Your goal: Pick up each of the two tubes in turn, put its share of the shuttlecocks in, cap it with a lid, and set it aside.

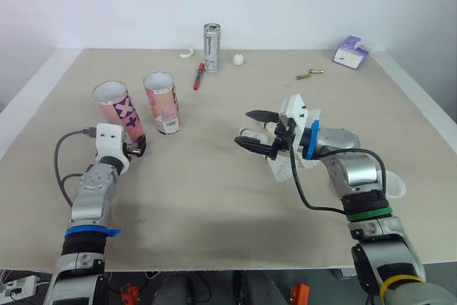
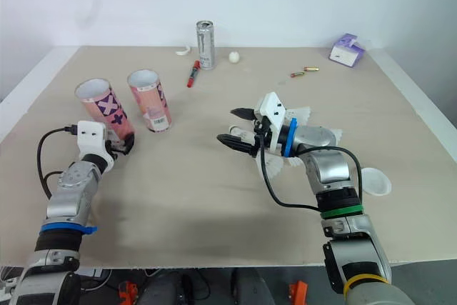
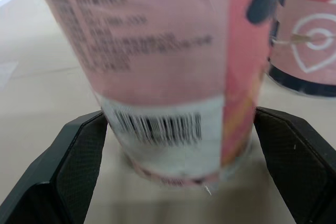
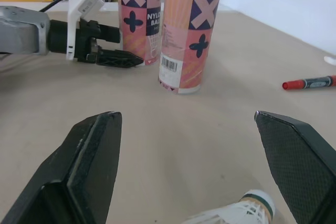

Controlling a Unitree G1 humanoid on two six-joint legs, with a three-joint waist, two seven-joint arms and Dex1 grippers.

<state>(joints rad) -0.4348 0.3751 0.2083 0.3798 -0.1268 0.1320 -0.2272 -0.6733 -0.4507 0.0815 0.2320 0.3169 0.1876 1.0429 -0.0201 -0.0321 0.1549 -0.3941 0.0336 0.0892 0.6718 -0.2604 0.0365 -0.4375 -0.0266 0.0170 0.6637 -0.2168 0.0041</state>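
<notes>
Left gripper (image 1: 139, 146) is clamped on the base of the left tube (image 1: 114, 105) at frame left, the second tube (image 1: 162, 102) upright just beside it. Right gripper (image 1: 246, 128) hovers centre-right, fingers spread wide, shuttlecocks (image 1: 283, 171) beneath its wrist. A lid (image 1: 397, 188) lies lower right.

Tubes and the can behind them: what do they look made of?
The left tube and right tube: probably cardboard under a slightly glossy printed pink wrap, judging by thin pale rims and a barcode; plastic is possible. The can: likely aluminium, bright silvery sheen.
</notes>
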